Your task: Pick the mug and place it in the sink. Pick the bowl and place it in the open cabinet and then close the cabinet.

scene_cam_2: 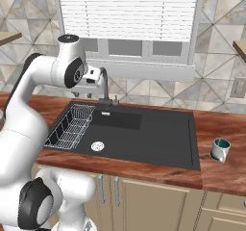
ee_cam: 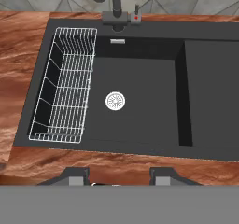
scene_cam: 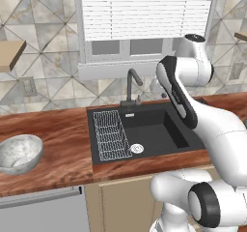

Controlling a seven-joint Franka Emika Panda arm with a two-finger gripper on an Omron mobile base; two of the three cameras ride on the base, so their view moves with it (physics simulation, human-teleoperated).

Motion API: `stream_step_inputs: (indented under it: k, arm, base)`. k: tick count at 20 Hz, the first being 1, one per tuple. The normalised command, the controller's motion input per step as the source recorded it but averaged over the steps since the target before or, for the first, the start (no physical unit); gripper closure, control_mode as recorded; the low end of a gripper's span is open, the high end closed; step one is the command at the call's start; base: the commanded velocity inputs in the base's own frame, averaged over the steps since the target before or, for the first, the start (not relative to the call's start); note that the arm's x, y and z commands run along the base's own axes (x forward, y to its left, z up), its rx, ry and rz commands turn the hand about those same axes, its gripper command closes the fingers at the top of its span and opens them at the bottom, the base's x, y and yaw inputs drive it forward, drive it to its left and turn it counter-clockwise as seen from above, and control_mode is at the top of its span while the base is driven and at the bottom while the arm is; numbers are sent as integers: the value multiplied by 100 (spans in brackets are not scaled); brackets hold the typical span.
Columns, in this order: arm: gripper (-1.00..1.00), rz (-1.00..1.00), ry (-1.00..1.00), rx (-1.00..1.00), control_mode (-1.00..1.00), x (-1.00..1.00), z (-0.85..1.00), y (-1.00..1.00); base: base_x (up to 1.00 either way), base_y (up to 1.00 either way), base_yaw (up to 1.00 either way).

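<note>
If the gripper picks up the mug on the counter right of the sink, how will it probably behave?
The mug looks rigid, so it should not deform under the fingers. Its glossy teal-and-white surface suggests a grip may slip. It looks upright on the counter, so a sideways push may slide or tip it.

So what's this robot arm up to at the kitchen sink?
It's clearing dishes but holds nothing: its gripper hovers with jaws apart above the black sink, which holds just a wire rack. The mug stands on the counter right of the sink, and the stone-grey bowl sits on the counter to its left.
</note>
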Motion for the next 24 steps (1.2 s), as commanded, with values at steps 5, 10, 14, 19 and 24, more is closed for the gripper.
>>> stream_step_inputs:
  k: [5,10,14,19,24]
  arm:
    - [-100,0,0,0,-100,-29,0,0]
    - [-100,-1,0,5,-100,-74,0,0]
    - [-100,0,0,0,-100,-66,0,0]
    - [-100,0,-1,0,-100,-74,18,0]
    - [-100,-3,0,0,-100,-65,20,0]
  base:
    - [0,0,0]
    - [0,0,0]
    - [0,0,0]
    - [0,0,0]
    - [0,0,0]
